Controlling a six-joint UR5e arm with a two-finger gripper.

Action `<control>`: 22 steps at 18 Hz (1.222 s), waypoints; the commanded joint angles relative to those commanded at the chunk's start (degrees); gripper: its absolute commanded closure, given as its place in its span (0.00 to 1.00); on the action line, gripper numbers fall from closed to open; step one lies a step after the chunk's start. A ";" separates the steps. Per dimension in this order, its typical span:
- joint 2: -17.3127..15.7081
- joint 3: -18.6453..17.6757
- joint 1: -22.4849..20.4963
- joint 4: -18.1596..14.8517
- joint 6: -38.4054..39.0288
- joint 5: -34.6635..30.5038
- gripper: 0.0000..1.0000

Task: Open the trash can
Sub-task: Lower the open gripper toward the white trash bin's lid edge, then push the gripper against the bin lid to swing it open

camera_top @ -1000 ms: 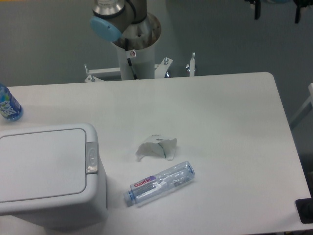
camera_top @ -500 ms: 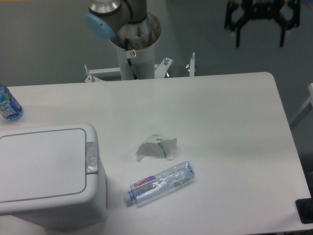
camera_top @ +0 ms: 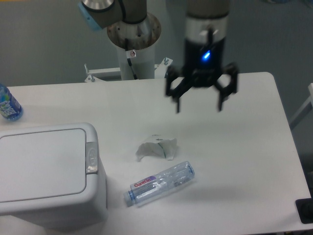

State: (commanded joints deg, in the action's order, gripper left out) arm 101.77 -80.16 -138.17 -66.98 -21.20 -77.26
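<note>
The trash can (camera_top: pixel 46 174) is a large white boxy bin at the front left of the table. Its flat lid (camera_top: pixel 41 164) lies shut, and a small grey push-button latch (camera_top: pixel 91 157) sits at the lid's right edge. My gripper (camera_top: pixel 198 106) hangs above the middle of the table, far to the right of the bin and higher than it. Its two black fingers (camera_top: pixel 177 102) point down and stand wide apart, open and empty.
A crumpled piece of white paper (camera_top: pixel 156 148) and a clear plastic bottle (camera_top: pixel 160 183) lie on the table right of the bin. A blue bottle (camera_top: pixel 7 105) stands at the left edge. The arm's base pedestal (camera_top: pixel 134 46) rises behind the table.
My gripper has come down and to the left, from the top right corner of the view to a spot above the table's middle. The bin, paper and bottles have not moved.
</note>
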 joint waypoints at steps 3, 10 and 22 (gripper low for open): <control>1.94 1.76 0.98 3.86 7.46 2.89 0.00; 2.64 1.68 3.96 6.60 12.23 5.63 0.00; 4.31 0.89 6.95 8.53 13.99 5.46 0.00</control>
State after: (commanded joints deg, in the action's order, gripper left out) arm 106.08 -79.28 -131.23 -58.45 -7.21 -71.81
